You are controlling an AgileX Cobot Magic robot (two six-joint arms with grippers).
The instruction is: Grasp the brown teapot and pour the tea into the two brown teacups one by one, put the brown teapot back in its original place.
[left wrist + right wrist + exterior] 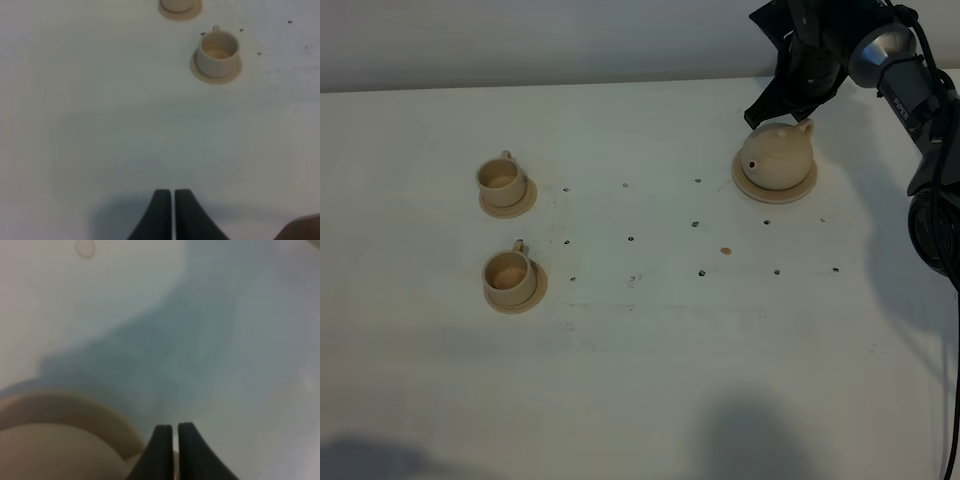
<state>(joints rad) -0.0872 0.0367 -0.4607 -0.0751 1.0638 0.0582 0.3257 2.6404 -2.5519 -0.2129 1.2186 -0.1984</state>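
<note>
Right, the brown teapot (778, 157) sits on its coaster (775, 197), far right of the table (650, 350). My right gripper (173, 440) hangs just behind it near the handle, fingers clenched together. The left gripper (173, 205) is clenched too, over the table. The far teacup (502, 180) and near teacup (508, 274) rest on saucers, well apart from the pot.

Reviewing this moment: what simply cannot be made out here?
Teapot's handle: exterior high, partly behind the right gripper; contact unclear.
Teapot: right wrist, blurred and cut off by the edge.
Farther cup: left wrist, cut off by the edge.
Tea level in the cups: exterior high, too small.
</note>
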